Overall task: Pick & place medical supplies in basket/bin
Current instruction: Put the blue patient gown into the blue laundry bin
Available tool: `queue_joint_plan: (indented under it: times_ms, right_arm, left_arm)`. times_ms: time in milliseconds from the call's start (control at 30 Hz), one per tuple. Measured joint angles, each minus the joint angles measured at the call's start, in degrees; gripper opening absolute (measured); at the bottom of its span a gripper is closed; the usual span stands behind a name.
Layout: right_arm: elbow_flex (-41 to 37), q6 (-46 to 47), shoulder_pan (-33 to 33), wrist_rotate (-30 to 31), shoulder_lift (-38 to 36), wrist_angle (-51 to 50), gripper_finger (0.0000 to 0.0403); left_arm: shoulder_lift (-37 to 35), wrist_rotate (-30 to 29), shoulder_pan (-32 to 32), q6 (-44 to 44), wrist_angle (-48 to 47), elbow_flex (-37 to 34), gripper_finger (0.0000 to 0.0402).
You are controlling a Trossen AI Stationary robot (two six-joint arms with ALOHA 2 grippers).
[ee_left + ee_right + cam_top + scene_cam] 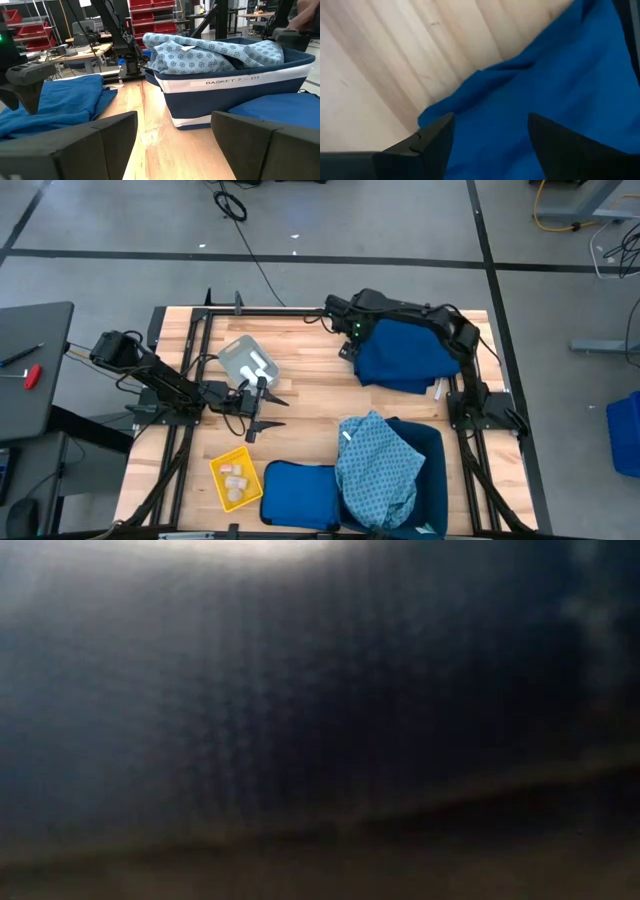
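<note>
Your right gripper (347,340) sits in the upper middle of the high view, at the left edge of the dark blue cloth (405,352). The right wrist view shows its fingers (427,142) spread apart directly over that cloth (535,100), nothing between them, with bare wood of the table (310,360) beside the cloth's edge.

Your left gripper (262,408) is left of centre in the high view, just below the grey tray (245,360), which holds white packets (258,363). Its jaws stand wide open and empty; the left wrist view confirms this, looking across at the dark blue bin (235,95).

The bin (432,450) sits at the lower right of the high view, with the light blue patterned cloth (378,465) draped over it and spilling past its left rim. Just left of it lies the flat blue pad (298,492). The yellow mesh basket (237,478), lower left, holds several pale packets (234,476).

The low view is blocked by a dark blurred surface; you cannot tell what it is.
</note>
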Motion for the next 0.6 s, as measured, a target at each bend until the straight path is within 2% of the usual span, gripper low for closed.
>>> queue_joint_plan:
  times_ms: [367, 600]
  right_arm:
    - [0.0, -0.01, -1.24, 0.05, 0.4, -0.65, 0.026]
    - [0.01, -0.04, -1.27, 0.48, 3.13, -1.68, 0.026]
  left_arm:
    - [0.02, 0.0, 0.0, 0.0, 0.01, 0.0, 0.0256]
    - [0.01, 0.03, 0.0, 0.0, 0.11, 0.0, 0.0256]
